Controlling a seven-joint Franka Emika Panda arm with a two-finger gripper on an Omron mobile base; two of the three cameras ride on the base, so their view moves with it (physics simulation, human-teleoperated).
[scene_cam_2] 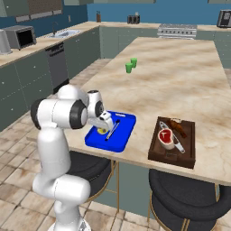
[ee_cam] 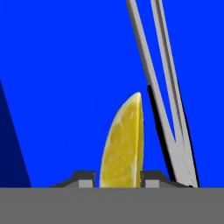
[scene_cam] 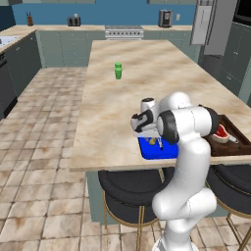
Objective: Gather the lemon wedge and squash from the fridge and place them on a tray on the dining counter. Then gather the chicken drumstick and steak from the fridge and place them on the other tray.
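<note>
One yellow lemon wedge [ee_cam: 122,144] at bottom centre of hand view, between two dark fingers [ee_cam: 84,178], long axis pointing up frame, away from hand. Blue plastic tray [scene_cam_2: 124,135] on beige marble worktop [scene_cam_2: 180,76] lies beneath. Fingers flank wedge closely; gripped or just let go, cannot tell. Grey metal tongs [ee_cam: 162,96] just right of wedge.

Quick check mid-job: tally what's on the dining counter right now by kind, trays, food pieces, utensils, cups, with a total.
Trays: 2, the blue plastic tray and the dark brown wooden tray.
Food pieces: 3, the yellow lemon wedge, the red raw steak and the brown chicken drumstick.
Utensils: 2, grey metal tongs on the blue tray, grey metal tongs on the brown tray.
Cups: 2, green plastic cups.
Total: 9.
</note>
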